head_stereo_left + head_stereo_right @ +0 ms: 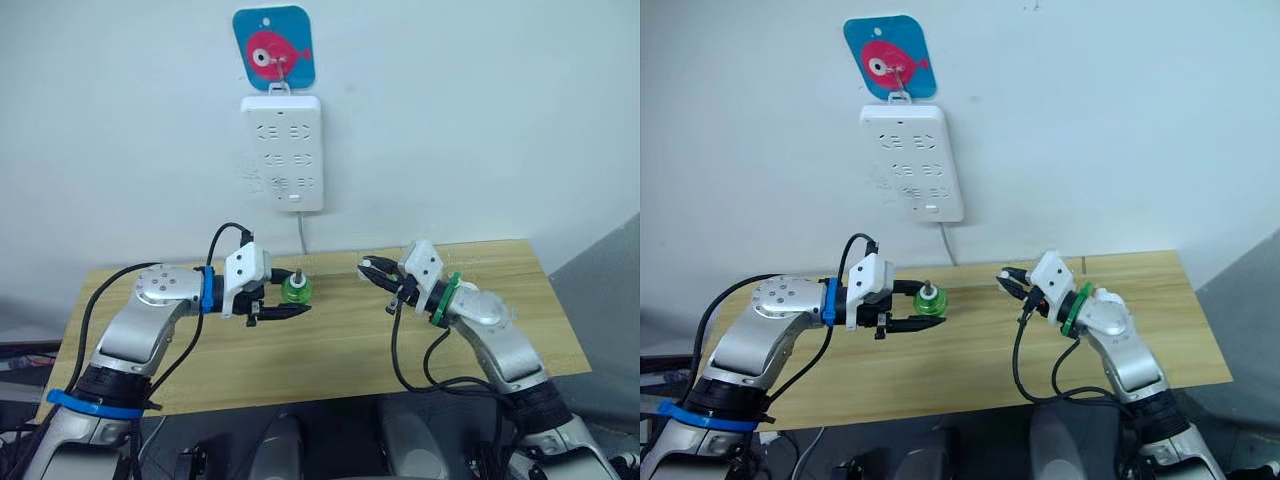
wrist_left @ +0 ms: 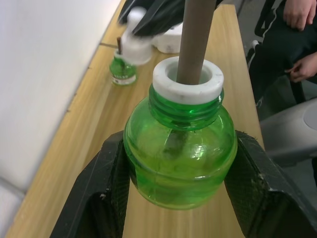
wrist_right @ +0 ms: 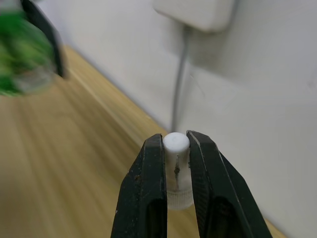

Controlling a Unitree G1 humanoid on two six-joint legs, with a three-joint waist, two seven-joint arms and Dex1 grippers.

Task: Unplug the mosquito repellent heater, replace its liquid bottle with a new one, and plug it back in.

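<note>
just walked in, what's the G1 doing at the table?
Mid bottle swap. The left gripper is shut on a green bottle, held well above the table with its wick bare. The right gripper pinches a small white cap, apparently just taken off it. Another green bottle stands near the wall. The wall power strip has nothing plugged in.

Green see-through bottle (image 2: 181, 148) with white ring; black fingers (image 2: 257, 183); white cap (image 3: 177, 163); blue card with pink fish (image 1: 273, 47).
</note>
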